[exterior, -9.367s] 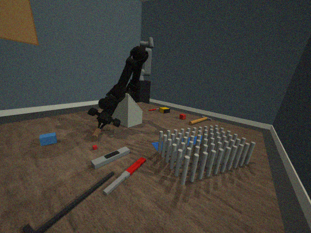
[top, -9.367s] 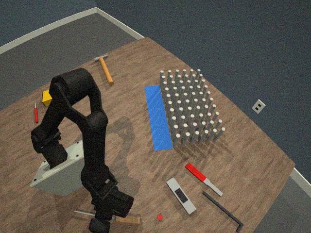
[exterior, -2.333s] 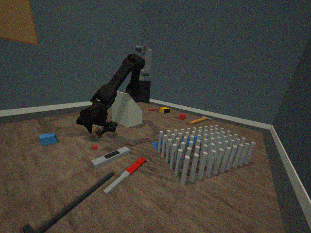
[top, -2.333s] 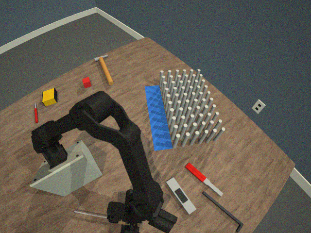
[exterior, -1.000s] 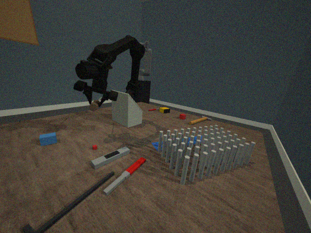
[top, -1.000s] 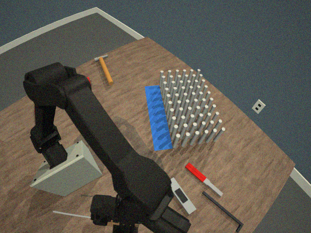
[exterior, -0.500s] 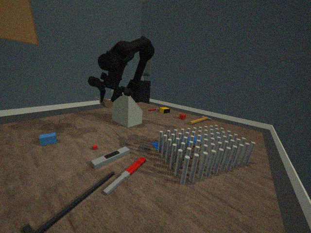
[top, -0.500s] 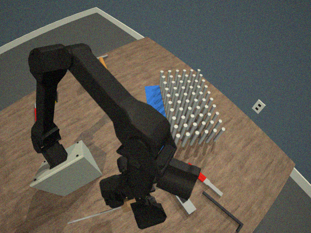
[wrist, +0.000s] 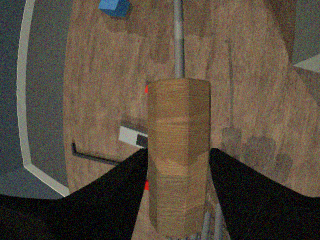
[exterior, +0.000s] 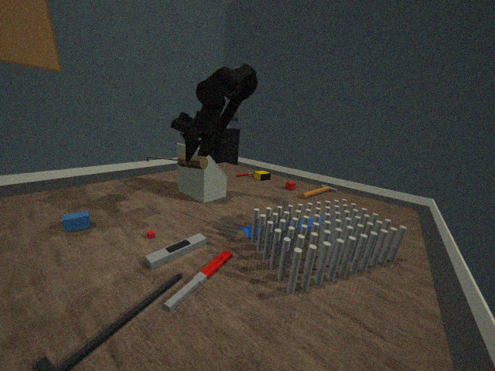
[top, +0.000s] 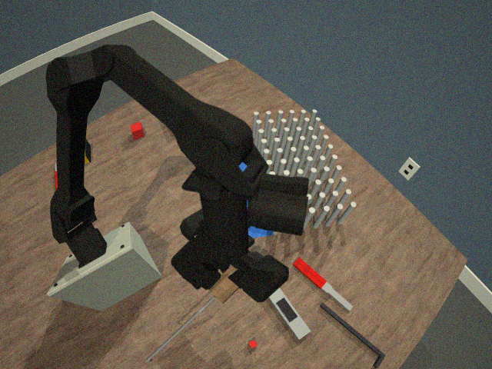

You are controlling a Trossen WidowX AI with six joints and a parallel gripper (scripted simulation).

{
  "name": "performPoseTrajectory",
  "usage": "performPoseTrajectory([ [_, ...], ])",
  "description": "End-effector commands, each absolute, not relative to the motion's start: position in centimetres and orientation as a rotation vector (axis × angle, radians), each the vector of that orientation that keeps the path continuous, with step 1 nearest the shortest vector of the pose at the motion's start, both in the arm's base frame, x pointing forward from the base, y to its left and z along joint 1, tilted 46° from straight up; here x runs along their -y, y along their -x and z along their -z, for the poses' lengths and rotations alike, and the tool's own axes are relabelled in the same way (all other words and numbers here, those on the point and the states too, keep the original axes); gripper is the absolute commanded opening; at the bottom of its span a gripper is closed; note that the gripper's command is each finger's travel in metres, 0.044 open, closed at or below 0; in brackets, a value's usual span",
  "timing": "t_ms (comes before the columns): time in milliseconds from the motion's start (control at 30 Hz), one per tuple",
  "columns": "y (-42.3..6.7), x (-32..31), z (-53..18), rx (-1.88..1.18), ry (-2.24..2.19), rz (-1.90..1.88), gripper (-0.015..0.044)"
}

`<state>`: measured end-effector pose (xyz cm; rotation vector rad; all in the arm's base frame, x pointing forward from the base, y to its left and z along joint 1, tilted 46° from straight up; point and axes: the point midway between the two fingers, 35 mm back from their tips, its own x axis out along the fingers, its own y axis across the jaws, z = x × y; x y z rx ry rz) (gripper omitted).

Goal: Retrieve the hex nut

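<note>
My gripper (top: 224, 278) (exterior: 192, 158) (wrist: 179, 155) is shut on the wooden handle (top: 224, 289) (exterior: 194, 162) (wrist: 178, 134) of a hook tool and holds it above the table. The tool's thin metal rod (top: 178, 331) (exterior: 159, 158) (wrist: 178, 23) points away from the spacers. The grey standing spacers (top: 304, 158) (exterior: 319, 235) stand in a dense upright field. The blue taped strip (top: 259, 232) (exterior: 247, 231) lies along the field's front and is mostly hidden by my arm in the top view. I cannot see the hex nut.
On the table lie a red-and-grey tool (top: 317, 278) (exterior: 199, 275), a grey bar (top: 290, 314) (exterior: 175, 249), a black L-shaped key (top: 354, 334) (exterior: 111, 325), a small red cube (top: 252, 344) (exterior: 150, 234), a blue block (exterior: 76, 220) (wrist: 114, 4), a grey wedge block (top: 107, 274) (exterior: 202, 183), and a hammer (exterior: 315, 192).
</note>
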<state>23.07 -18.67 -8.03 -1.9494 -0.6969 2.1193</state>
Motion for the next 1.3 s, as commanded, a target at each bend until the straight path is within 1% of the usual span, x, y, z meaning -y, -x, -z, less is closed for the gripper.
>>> performPoseTrajectory([
  [0, -24.6, 17.8, 6.5, 0.792, 2.069, -2.097, 0.0],
  [667, -30.0, 11.8, 0.4, 1.397, 2.583, -1.862, 0.0],
  [1267, -32.5, 4.7, -5.6, 2.063, 2.979, -1.382, 0.0],
])
